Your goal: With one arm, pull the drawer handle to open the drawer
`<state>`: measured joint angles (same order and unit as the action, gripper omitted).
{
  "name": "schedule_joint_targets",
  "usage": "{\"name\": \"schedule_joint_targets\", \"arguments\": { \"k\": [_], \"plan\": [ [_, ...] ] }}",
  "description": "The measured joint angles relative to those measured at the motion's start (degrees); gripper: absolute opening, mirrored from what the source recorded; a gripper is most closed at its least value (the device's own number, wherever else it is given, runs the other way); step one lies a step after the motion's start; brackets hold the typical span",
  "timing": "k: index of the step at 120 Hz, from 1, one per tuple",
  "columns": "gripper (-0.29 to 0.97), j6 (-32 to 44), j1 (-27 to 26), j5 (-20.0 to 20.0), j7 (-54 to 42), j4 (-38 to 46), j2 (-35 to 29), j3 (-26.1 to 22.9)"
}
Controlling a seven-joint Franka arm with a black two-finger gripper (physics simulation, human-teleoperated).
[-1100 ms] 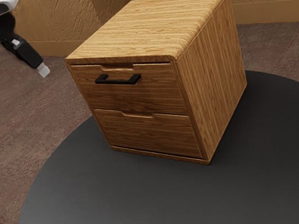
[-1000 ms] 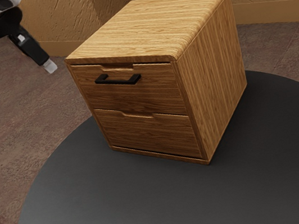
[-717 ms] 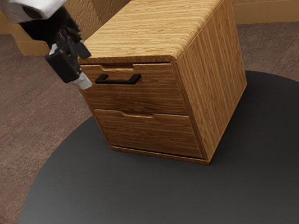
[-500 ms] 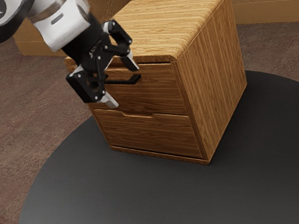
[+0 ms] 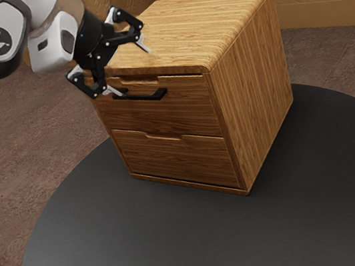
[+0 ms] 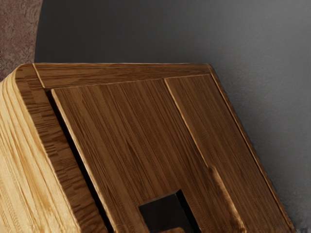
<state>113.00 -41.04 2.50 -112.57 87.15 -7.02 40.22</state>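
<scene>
While our gripper (image 5: 128, 68) hovers at the upper front corner of the wooden cabinet (image 5: 243, 75), its fingers (image 5: 141, 43) stand wide apart, one over the cabinet's top edge, the other just beside the end of the black handle (image 5: 144, 95) toward the exterior view's left, clasping nothing. That handle sits on the top drawer (image 5: 181, 112), whose front lies flush with the cabinet, above a second drawer (image 5: 181, 156). We see the cabinet standing on a dark round table (image 5: 181, 240).
</scene>
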Motion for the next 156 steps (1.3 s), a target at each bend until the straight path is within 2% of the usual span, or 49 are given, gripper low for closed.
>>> {"name": "schedule_joint_targets", "arguments": {
  "k": [69,84,129,156],
  "plan": [
    [0.68,2.3,0.6,-0.3,-7.1,5.9,0.9,5.2],
    [0.68,2.5,0.9,-0.3,-6.2,6.3,1.6,6.8],
    [0.69,2.5,0.5,-0.1,-3.1,9.6,1.7,7.2],
    [0.67,2.5,0.1,0.2,-1.1,13.0,-2.1,7.5]
  ]
}}
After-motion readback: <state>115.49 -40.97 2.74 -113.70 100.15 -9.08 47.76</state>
